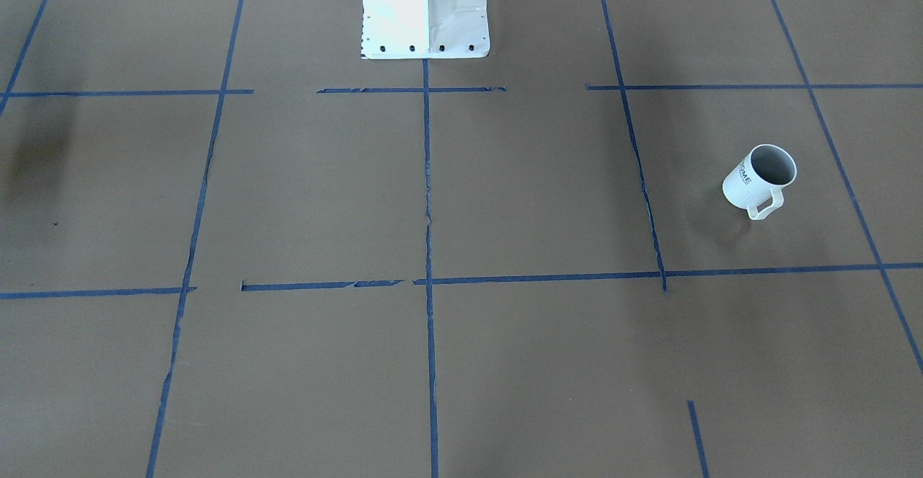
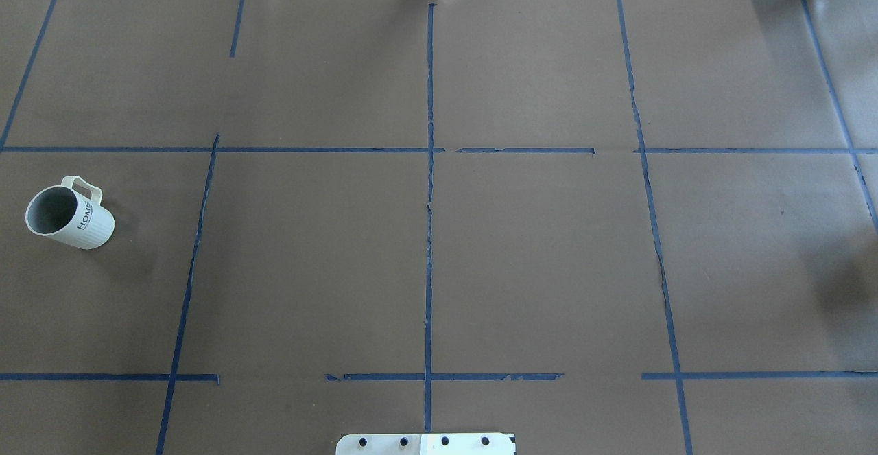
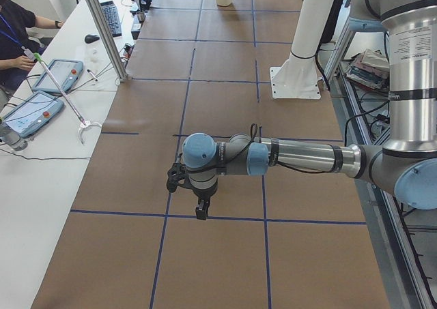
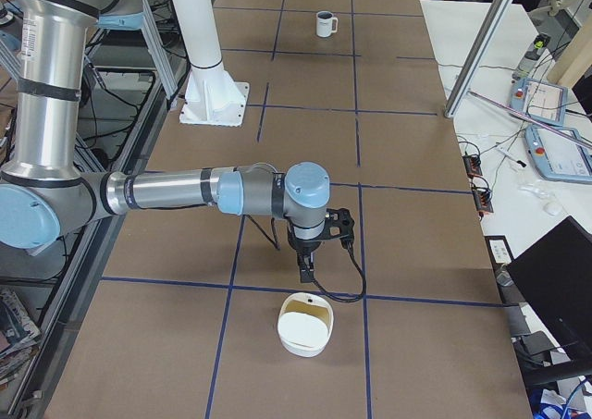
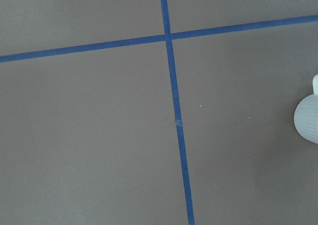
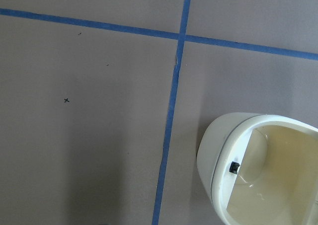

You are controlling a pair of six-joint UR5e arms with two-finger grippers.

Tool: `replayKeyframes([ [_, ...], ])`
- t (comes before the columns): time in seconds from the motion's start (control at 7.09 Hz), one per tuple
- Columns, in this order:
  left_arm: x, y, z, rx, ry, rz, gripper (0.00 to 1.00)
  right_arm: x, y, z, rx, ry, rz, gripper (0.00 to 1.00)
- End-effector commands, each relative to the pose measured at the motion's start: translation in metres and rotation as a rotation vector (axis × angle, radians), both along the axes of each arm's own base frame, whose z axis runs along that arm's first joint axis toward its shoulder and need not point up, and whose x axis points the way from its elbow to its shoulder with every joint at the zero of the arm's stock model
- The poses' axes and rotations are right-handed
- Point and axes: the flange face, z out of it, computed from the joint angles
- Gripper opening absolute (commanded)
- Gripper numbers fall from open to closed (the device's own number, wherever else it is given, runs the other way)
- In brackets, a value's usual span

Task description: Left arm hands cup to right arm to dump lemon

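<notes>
The white cup [image 2: 68,218] with "HOME" lettering stands upright at the table's left end, handle toward the far side. It also shows in the front view [image 1: 761,179] and far off in the right side view [image 4: 325,23]. Its outer side shows in the left wrist view [image 5: 308,118]. No lemon shows; the part of the cup's inside that I can see is plain grey. My left gripper [image 3: 200,212] hangs point-down over the left end; the arm hides the cup there. My right gripper [image 4: 304,273] hangs over the right end. I cannot tell whether either is open.
A cream bin [image 4: 305,325] stands upright just past the right gripper, and shows in the right wrist view [image 6: 263,170]. The white robot base [image 1: 425,9] stands at mid-table. Blue tape lines grid the brown table. An operator and tablets [image 3: 31,111] sit on a side table.
</notes>
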Motion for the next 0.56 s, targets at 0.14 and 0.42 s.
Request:
replayKeyframes([
  [0.14,0.0007,0.001,-0.0035,0.01,0.0,0.003,1.0,0.0001,-0.0021,-0.0017,0.005,0.002,0.0,1.0],
  [0.42,0.0037,-0.0051,-0.0061,0.018,0.006,0.005,1.0,0.0001,-0.0042,-0.0045,0.013,0.002,-0.001,1.0],
])
